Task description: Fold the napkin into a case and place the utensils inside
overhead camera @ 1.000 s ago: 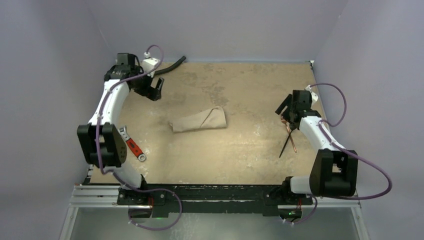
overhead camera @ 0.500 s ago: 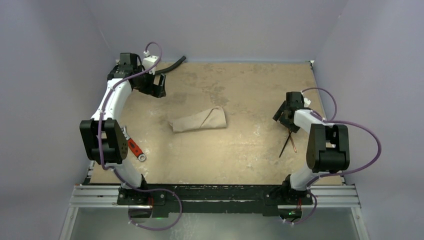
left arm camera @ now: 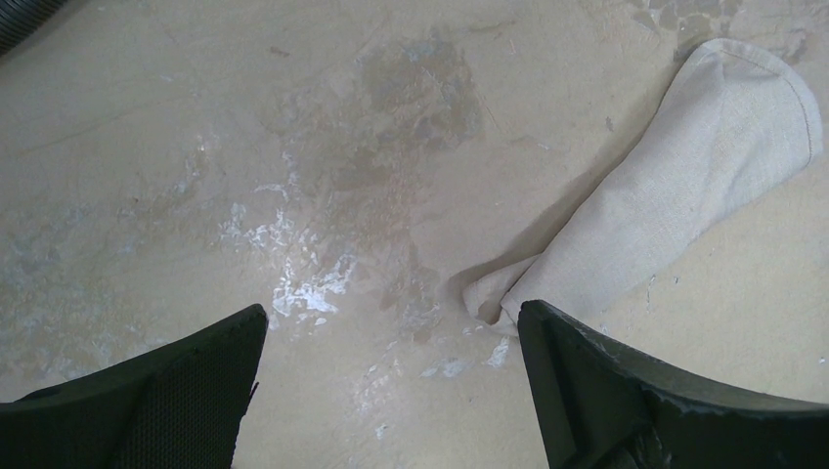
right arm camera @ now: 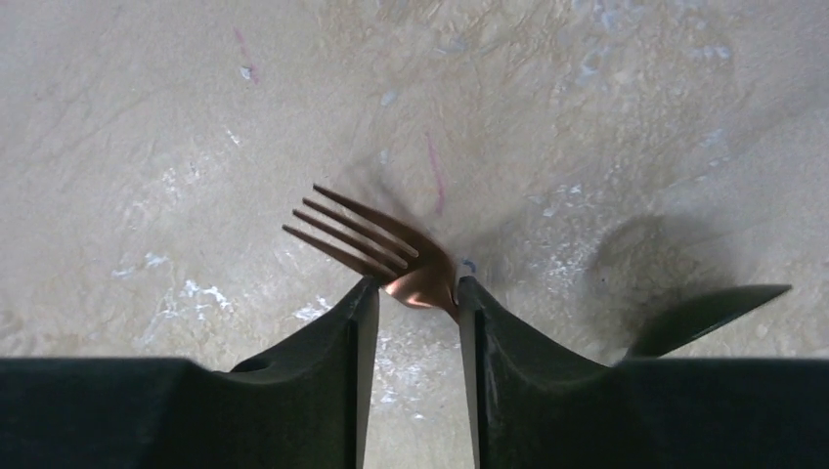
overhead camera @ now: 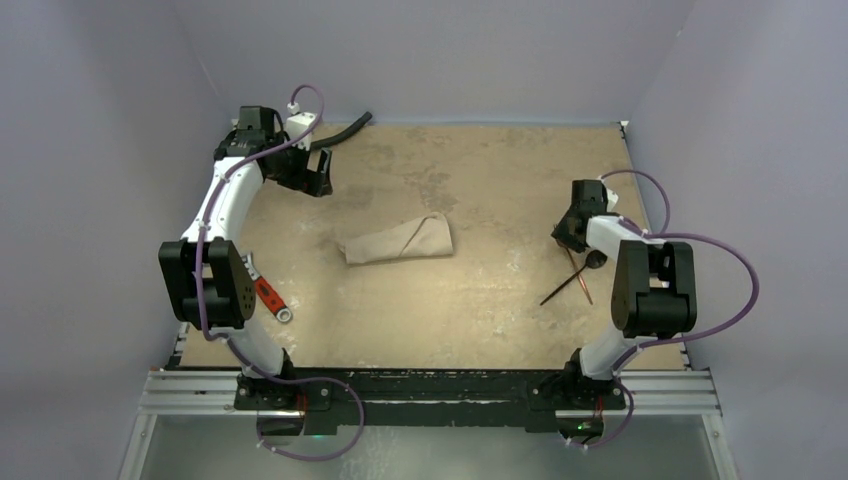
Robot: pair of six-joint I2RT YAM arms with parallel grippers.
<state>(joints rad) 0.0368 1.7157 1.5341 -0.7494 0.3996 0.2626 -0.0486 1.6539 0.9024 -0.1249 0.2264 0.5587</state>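
Observation:
The napkin point(overhead camera: 398, 240) lies mid-table, folded into a flat tapered beige case; it also shows in the left wrist view point(left arm camera: 675, 186). My left gripper point(overhead camera: 318, 178) is open and empty above bare table point(left arm camera: 391, 322), with the case's narrow end by its right finger. My right gripper point(overhead camera: 570, 234) is down at the utensils. In the right wrist view its fingertips point(right arm camera: 415, 288) pinch the head of the copper fork point(right arm camera: 362, 230). The dark spoon point(right arm camera: 704, 311) lies just to the right. From above, the fork point(overhead camera: 582, 285) and the spoon point(overhead camera: 562, 290) cross each other.
A black curved hose point(overhead camera: 340, 135) lies at the back left, and its end shows in the left wrist view point(left arm camera: 20, 20). A red-handled wrench point(overhead camera: 268, 293) lies at the left edge by the left arm. Purple walls enclose the table on three sides.
My right gripper has moved down and in onto the fork's head and closed on it. The spoon's handle has swung left. My left gripper shifted slightly back, then held still.

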